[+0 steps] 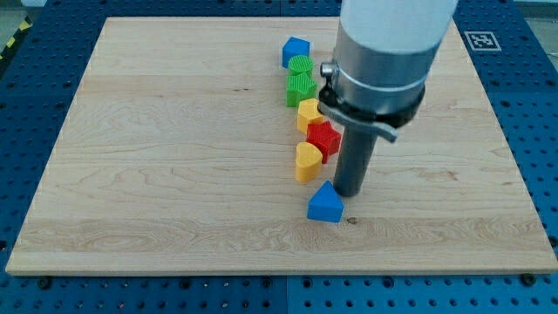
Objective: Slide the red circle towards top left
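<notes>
A red block (323,138) lies in a column of blocks near the board's middle. Its edge looks jagged, and its shape is a star. The rod stands just to its right. My tip (351,194) rests on the board just below and to the right of the red block, close to the upper right of a blue triangle (325,204). A yellow block (309,113) touches the red block from above. A yellow heart (307,161) touches it from the lower left.
Higher in the column are a green block (301,88), a green round block (300,64) and a blue block (296,50). The wooden board (157,157) lies on a blue perforated table. The arm's grey body hides the board's upper right.
</notes>
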